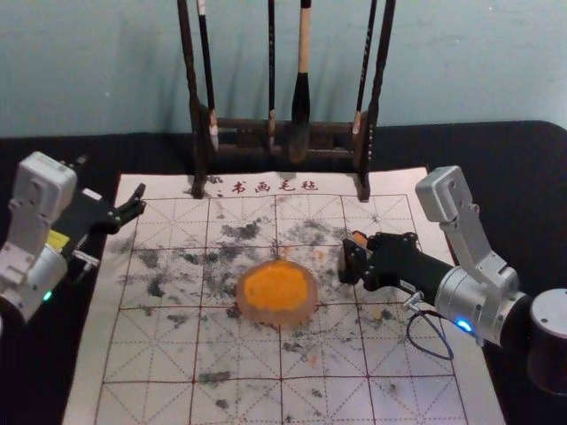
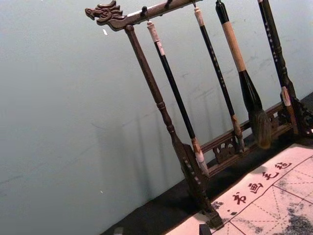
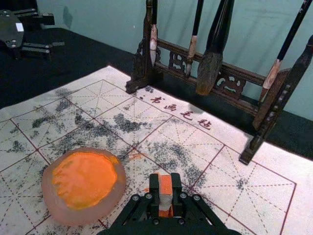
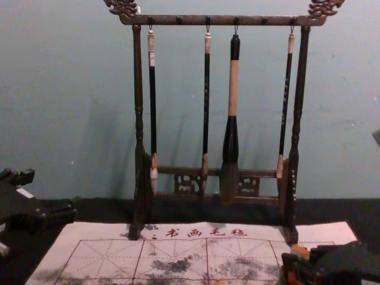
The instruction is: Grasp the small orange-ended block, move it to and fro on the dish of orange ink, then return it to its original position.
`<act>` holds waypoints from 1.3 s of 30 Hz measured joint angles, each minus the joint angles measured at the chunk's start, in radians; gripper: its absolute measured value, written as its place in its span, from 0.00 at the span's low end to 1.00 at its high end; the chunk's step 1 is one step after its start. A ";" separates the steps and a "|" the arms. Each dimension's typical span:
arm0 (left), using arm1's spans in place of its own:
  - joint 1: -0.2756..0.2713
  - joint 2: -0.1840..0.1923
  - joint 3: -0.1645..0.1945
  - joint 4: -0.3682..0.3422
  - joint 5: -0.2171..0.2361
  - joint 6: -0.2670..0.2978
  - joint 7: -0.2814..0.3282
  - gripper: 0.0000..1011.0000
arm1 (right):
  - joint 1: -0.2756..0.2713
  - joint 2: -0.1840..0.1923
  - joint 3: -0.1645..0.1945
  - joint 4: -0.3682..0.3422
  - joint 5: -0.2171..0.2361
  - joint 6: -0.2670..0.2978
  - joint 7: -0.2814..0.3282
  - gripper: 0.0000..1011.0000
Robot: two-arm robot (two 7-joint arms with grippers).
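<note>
A gridded calligraphy felt (image 1: 146, 403) fronts a wooden brush rack (image 4: 190, 21). Left gripper (image 1: 135, 200), idle beside the felt: fingers apart. Right gripper (image 3: 165, 182), right of the orange ink dish (image 1: 257, 312): pinching the orange-ended block (image 3: 165, 186). Pressing hard could drag the dish; a slipping pinch could twist the block, smearing ink.
</note>
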 joint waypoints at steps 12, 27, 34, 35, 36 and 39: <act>0.000 0.000 0.000 0.000 0.000 0.000 0.000 0.99 | 0.000 0.001 0.000 -0.001 0.001 -0.001 0.000 0.42; 0.000 0.000 0.000 0.000 0.000 0.000 0.000 0.99 | 0.000 0.001 0.000 -0.001 0.002 -0.001 0.000 0.88; 0.000 0.000 0.000 0.000 0.000 0.000 0.000 0.99 | -0.001 0.001 0.001 -0.004 0.003 -0.004 0.004 0.99; 0.000 0.000 0.000 0.000 0.000 0.000 0.000 0.99 | -0.001 0.002 0.002 -0.005 0.004 -0.007 0.006 0.99; 0.000 0.000 0.000 0.000 0.000 0.000 0.000 0.99 | -0.001 0.002 0.004 -0.008 0.005 -0.010 0.007 0.99; 0.000 0.000 0.000 0.000 0.000 0.000 0.000 0.99 | -0.002 0.003 0.015 -0.024 0.015 -0.026 0.011 0.99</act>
